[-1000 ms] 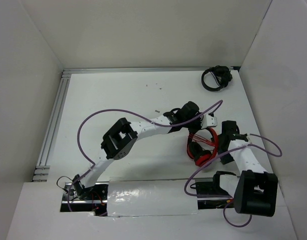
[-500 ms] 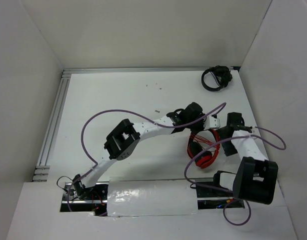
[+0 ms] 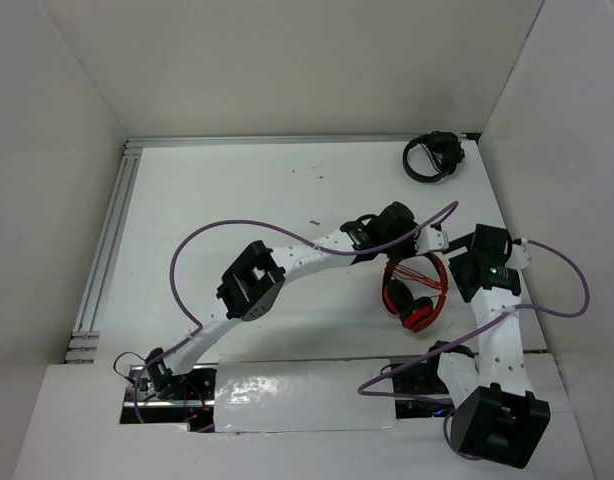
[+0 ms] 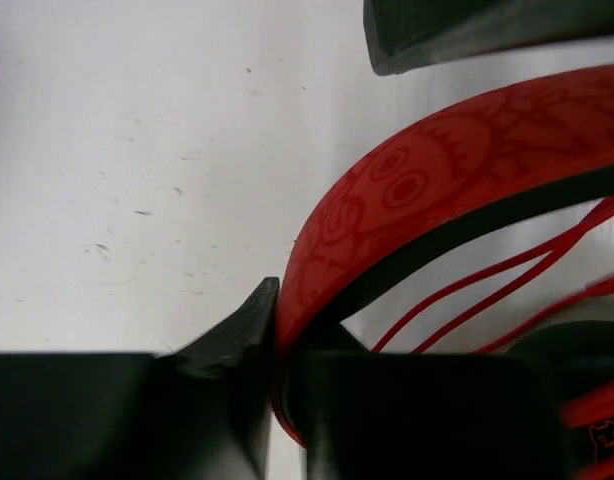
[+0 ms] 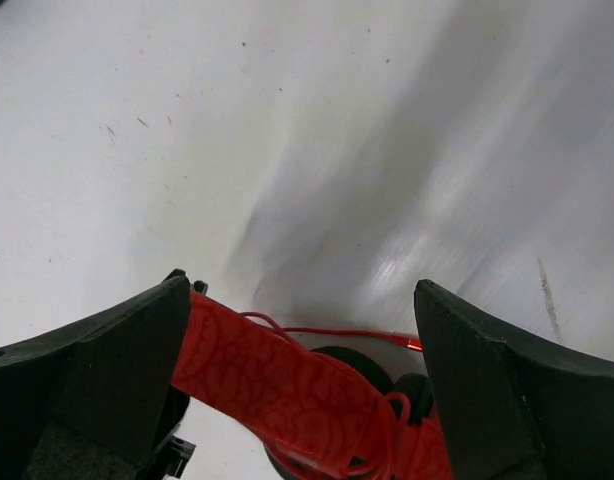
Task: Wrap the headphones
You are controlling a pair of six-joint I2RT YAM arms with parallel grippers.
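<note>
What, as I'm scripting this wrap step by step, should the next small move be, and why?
Probably lower the right gripper and close it on a loose stretch of cable. It hangs wide open above the headphones, holding nothing, while the left gripper is shut on their headband, steadying them. Several cable strands already cross the band, so another turn seems due.

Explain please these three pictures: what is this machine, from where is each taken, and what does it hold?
Two robot arms stand at the near edge of a white table. One picture looks down from above; the other two come from a camera on each wrist. The red headphones lie on the table; black headphones sit in the far right corner. The left end effector is closed on the red headband. The right end effector is open, its fingers either side of the headband, gripping nothing.
</note>
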